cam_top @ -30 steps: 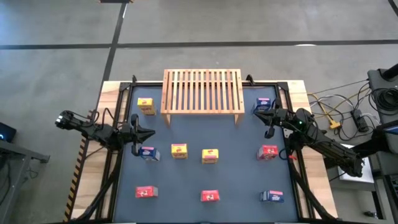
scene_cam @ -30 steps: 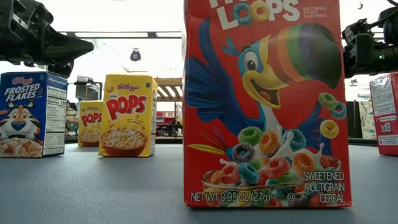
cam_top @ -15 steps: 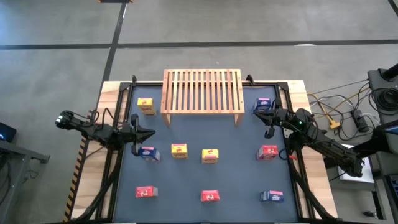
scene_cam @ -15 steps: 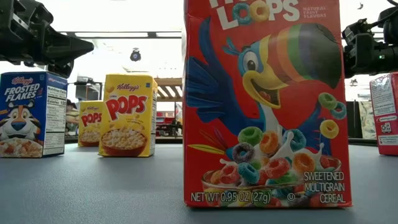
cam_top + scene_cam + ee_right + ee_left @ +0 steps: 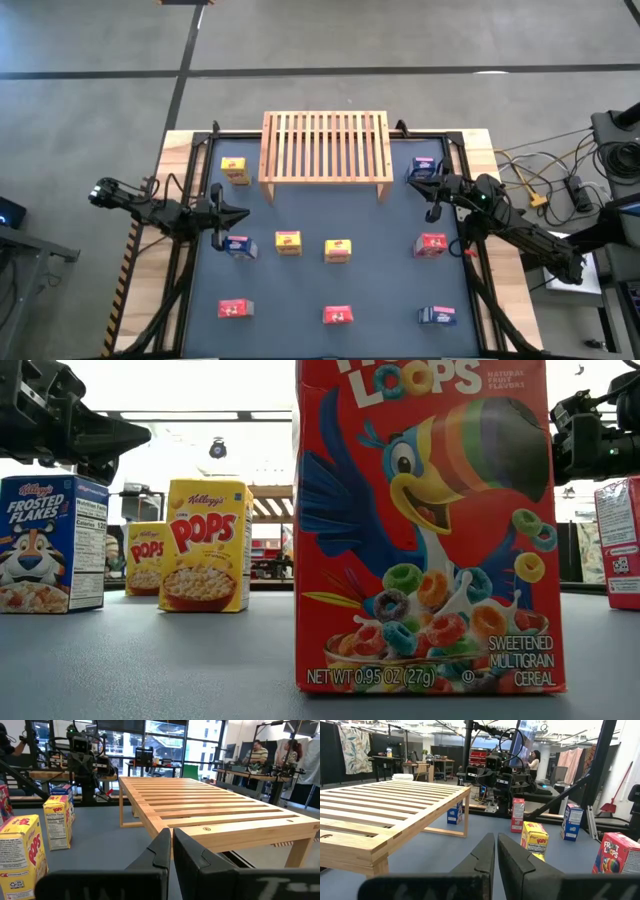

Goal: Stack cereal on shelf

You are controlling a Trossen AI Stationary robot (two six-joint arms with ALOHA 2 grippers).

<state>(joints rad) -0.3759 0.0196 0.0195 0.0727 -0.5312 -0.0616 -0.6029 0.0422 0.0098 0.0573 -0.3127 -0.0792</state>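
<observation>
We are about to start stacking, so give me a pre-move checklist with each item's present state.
1. Shelf top bare of boxes: ok.
2. All nine cereal boxes on the table, none on the rack: ok, nothing stacked yet.
3. Left gripper shut and holding nothing: ok, but it must open before a grasp.
4. Right gripper shut and holding nothing: ok, same note.
5. Nearest target for the left gripper, the blue box beside it, standing free of neighbours: ok.
6. Blue box by the right gripper touching it or not: cannot tell.

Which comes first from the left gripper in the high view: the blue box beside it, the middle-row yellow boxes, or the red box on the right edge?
From the left gripper, shut:
1. Blue box, just below it, left side.
2. Left yellow box, centre-left.
3. Right yellow box, centre.
4. Red box, right edge.
</observation>
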